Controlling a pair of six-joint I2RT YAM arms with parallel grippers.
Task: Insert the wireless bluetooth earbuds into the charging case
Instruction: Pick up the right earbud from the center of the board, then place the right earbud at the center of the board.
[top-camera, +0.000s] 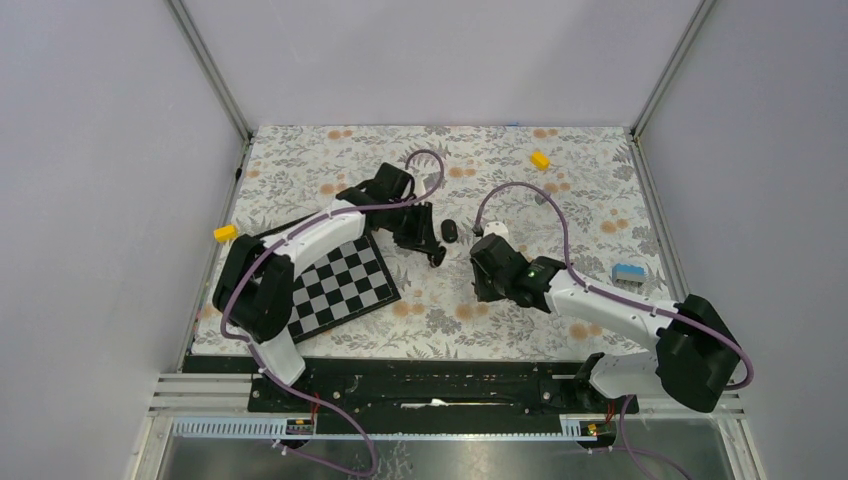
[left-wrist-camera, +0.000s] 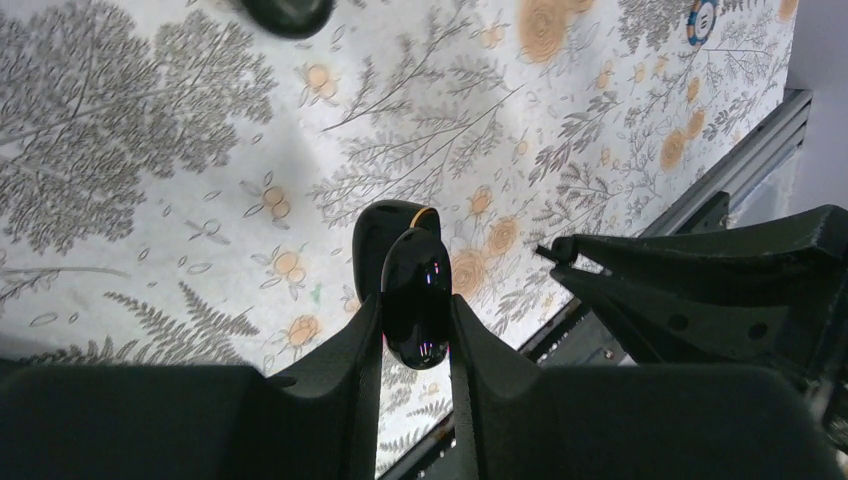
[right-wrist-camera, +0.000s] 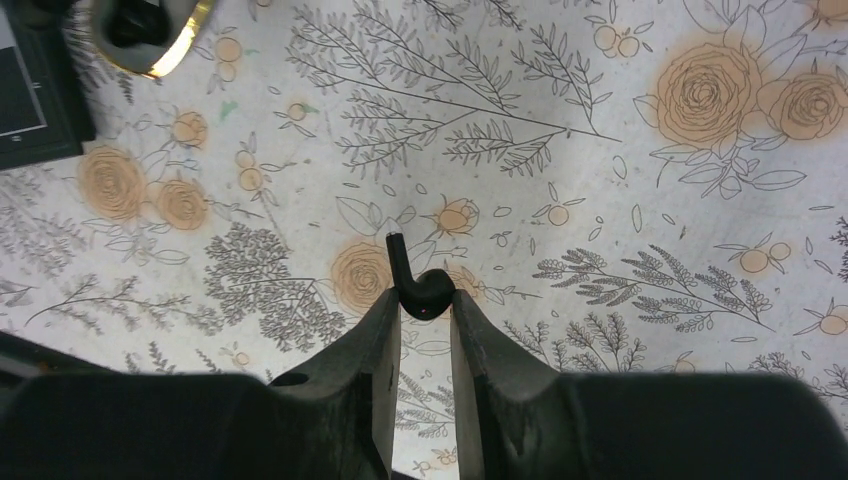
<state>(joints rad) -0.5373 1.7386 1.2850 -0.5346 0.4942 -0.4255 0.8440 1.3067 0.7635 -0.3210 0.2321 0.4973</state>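
Observation:
My left gripper (left-wrist-camera: 415, 335) is shut on the charging case (left-wrist-camera: 415, 295), a glossy black pebble held above the cloth. Its opened half (left-wrist-camera: 385, 230) shows behind with an orange edge. In the top view the left gripper (top-camera: 432, 248) is at the table's middle, beside the chessboard. My right gripper (right-wrist-camera: 425, 305) is shut on one black earbud (right-wrist-camera: 425, 288), whose thin stem points away over the cloth. In the top view it (top-camera: 482, 283) hangs just right of the left gripper. A black rounded thing (top-camera: 449, 231) lies on the cloth between the arms; I cannot tell whether it is the second earbud.
A chessboard (top-camera: 345, 285) lies under the left arm. Yellow blocks sit at the far right (top-camera: 540, 159) and the left edge (top-camera: 226, 232). A blue and white block (top-camera: 628, 272) lies at the right. A shiny rimmed object (right-wrist-camera: 150, 35) is cut off in the right wrist view.

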